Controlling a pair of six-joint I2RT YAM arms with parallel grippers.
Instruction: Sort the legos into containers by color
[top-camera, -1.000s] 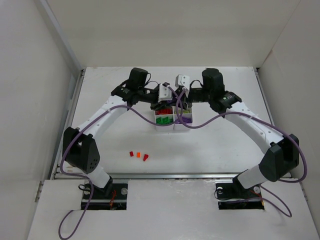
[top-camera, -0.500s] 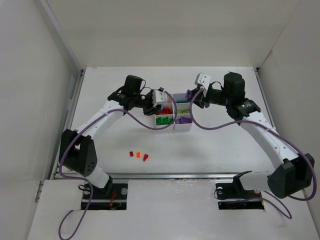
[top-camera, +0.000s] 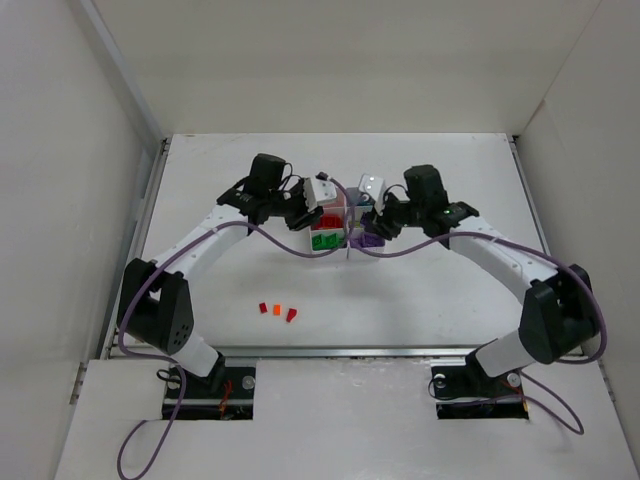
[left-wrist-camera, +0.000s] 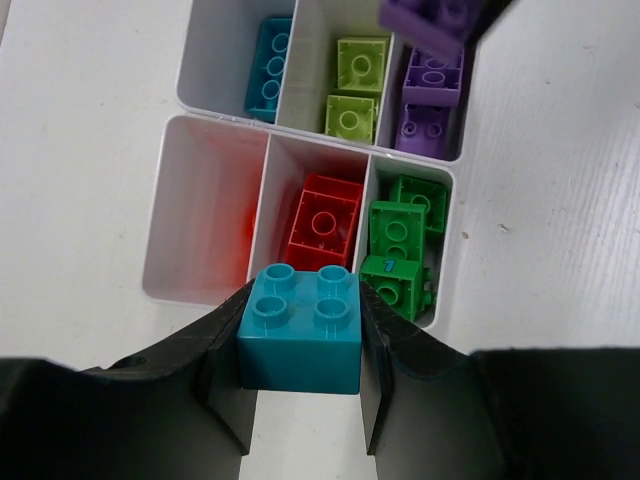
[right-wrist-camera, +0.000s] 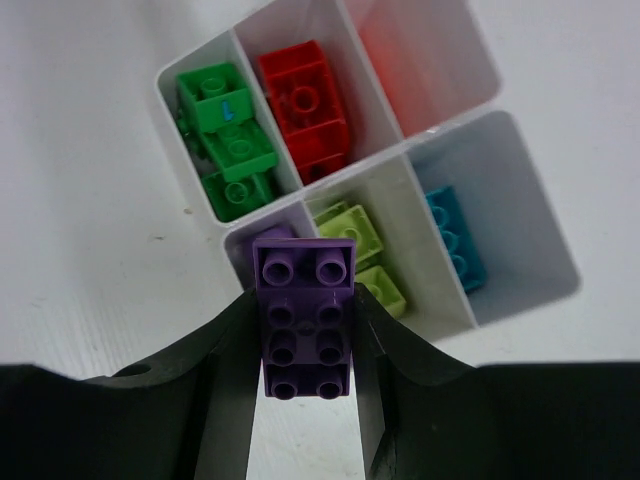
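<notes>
The white six-compartment tray (top-camera: 345, 254) sits mid-table. In the left wrist view (left-wrist-camera: 160, 285) its compartments hold cyan (left-wrist-camera: 268, 65), yellow-green (left-wrist-camera: 355, 80), purple (left-wrist-camera: 430, 100), red (left-wrist-camera: 322, 220) and green (left-wrist-camera: 405, 245) bricks, and one compartment is empty. My left gripper (left-wrist-camera: 300, 300) (top-camera: 314, 216) is shut on a cyan 2x2 brick (left-wrist-camera: 300, 330) just above the tray's edge by the red compartment. My right gripper (right-wrist-camera: 303, 300) (top-camera: 372, 230) is shut on a purple 2x4 brick (right-wrist-camera: 305, 320), above the tray's (right-wrist-camera: 160, 75) purple compartment.
Three small loose bricks lie on the table near the front: red (top-camera: 262, 307), orange (top-camera: 276, 310) and red (top-camera: 291, 315). White walls enclose the table on the left, back and right. Both arms meet over the tray.
My right gripper swung out to the right of the tray, then came back over its purple corner, still holding the purple brick. My left gripper stayed at the tray's left side.
</notes>
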